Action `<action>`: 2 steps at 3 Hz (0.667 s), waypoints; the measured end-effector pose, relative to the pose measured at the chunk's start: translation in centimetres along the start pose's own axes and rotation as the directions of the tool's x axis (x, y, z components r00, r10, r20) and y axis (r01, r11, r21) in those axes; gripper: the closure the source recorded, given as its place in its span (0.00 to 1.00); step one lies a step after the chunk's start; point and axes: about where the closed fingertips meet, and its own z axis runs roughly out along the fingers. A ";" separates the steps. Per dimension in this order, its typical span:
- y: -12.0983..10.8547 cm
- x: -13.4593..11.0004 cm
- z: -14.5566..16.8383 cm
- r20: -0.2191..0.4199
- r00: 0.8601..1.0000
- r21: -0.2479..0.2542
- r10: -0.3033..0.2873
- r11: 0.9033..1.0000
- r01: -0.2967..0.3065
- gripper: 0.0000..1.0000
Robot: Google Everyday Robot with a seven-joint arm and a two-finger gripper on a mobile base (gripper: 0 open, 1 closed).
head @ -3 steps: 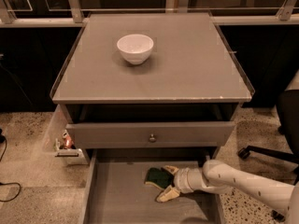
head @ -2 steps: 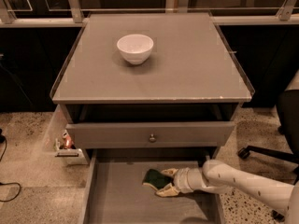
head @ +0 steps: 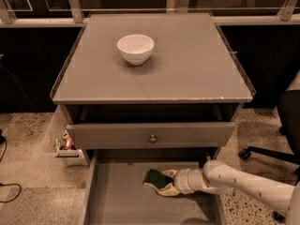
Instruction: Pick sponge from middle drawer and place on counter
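The sponge [head: 153,177], dark green on a yellow layer, lies on the floor of the open middle drawer [head: 117,198] at the bottom of the view. My gripper [head: 168,182] reaches in from the right on a white arm and its pale fingers [head: 171,173] close on the sponge's right end, low on the drawer floor. The counter [head: 187,55] is the large grey cabinet top above.
A white bowl [head: 135,48] stands on the counter's back left. A drawer front with a round knob [head: 153,138] hangs slightly pulled out just above my gripper. A small box of items [head: 65,146] sits on the floor at left. An office chair base [head: 267,153] is at right.
My gripper's fingers have drawn together around the sponge's right end. The sponge and the arm have barely moved.
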 end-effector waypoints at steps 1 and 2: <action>0.3 0.0 -0.5 0.001 1.000 -0.011 0.007 1.000 -0.007 1.00; 1.1 -1.0 -2.9 0.002 1.000 -0.033 0.004 0.999 -0.004 1.00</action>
